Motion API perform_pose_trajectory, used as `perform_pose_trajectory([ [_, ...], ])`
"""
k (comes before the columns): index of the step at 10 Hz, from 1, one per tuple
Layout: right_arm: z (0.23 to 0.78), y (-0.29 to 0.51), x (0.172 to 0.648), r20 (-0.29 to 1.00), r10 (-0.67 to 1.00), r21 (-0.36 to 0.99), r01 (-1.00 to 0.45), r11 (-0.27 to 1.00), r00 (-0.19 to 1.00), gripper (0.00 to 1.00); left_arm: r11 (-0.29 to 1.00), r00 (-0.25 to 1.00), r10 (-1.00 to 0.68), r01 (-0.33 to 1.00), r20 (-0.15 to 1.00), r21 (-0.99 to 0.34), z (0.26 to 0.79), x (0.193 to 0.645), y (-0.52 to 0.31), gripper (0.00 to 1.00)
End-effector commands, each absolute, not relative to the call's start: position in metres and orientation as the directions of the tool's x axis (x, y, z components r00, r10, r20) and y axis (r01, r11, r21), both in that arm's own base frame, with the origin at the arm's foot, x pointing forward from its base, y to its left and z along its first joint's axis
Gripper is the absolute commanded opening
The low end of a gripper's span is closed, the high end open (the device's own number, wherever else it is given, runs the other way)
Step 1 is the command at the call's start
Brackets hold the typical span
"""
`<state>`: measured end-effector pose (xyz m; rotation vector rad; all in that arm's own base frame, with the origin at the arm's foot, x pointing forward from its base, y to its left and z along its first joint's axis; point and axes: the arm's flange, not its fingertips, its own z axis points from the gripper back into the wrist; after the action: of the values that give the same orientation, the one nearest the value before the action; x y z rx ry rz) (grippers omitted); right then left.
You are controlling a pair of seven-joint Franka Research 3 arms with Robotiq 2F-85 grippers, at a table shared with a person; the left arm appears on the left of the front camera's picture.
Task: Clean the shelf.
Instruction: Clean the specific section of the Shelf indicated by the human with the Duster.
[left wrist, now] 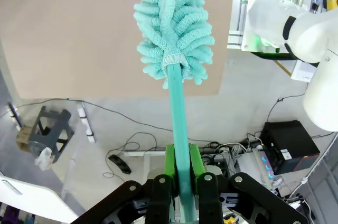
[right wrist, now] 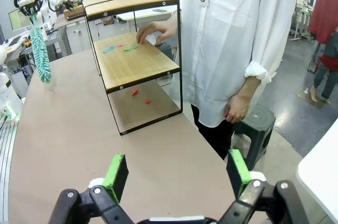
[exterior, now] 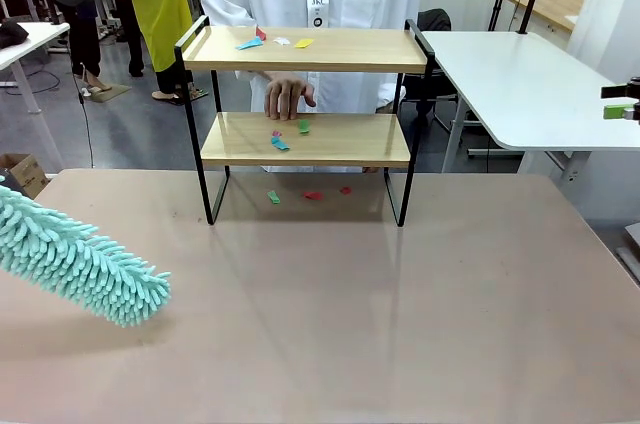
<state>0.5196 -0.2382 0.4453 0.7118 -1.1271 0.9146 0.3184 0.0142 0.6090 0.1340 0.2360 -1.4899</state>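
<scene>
The shelf stands at the table's far edge, two wooden boards in a black frame; it also appears as the shelf in the right wrist view. Coloured paper scraps lie on the top board, more scraps on the lower board and several on the table under it. A person's hand rests at the lower board's far edge. My left gripper is shut on the handle of a teal fluffy duster, which hangs low over the table's left side, apart from the shelf. My right gripper is open with nothing between its fingers, off the table's right edge.
The person in a white shirt stands right behind the shelf. A white table sits at the back right. The tan tabletop in front of the shelf is bare. A stool stands on the floor near the person.
</scene>
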Motion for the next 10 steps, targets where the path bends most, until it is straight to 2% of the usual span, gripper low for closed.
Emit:
perform_pose_trajectory([
  [1, 0.4468, -0.2366, 0.5206, 0.956, 0.250, 0.020, -0.884, 0.467, 0.154, 1.00, 0.094, 0.080, -0.968, 0.994, -0.239, -0.049, 0.6115, 0.3184, 0.0134, 0.13],
  [10, 0.4468, -0.2366, 0.5206, 0.956, 0.250, 0.020, -0.884, 0.467, 0.154, 1.00, 0.094, 0.080, -0.968, 0.994, -0.239, -0.049, 0.6115, 0.3184, 0.0134, 0.13],
])
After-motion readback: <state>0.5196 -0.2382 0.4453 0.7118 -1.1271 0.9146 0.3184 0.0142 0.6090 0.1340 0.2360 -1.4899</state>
